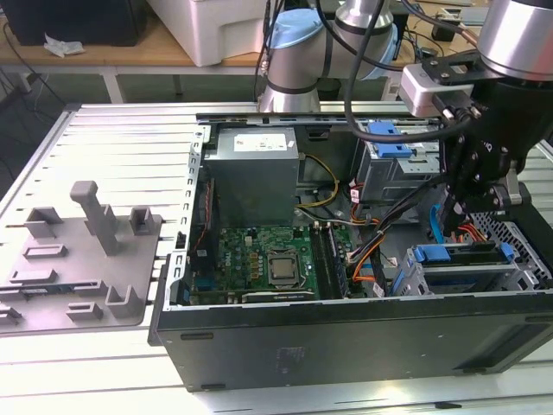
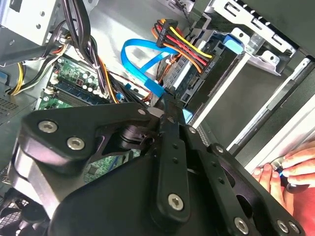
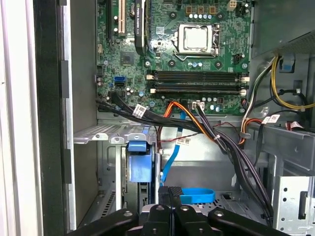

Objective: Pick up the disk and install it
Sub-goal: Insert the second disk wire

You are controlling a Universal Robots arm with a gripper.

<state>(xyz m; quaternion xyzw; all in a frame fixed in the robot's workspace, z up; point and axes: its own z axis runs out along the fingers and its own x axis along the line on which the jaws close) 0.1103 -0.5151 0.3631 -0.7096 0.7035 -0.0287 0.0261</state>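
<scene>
One gripper | fingers pressed together, gripping nothing | hovered just above the drive cage inside the computer case | disk sat slotted in that cage

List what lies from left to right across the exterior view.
Grey fixture plate → power supply → motherboard → end effector, above the drive cage holding the disk.
</scene>
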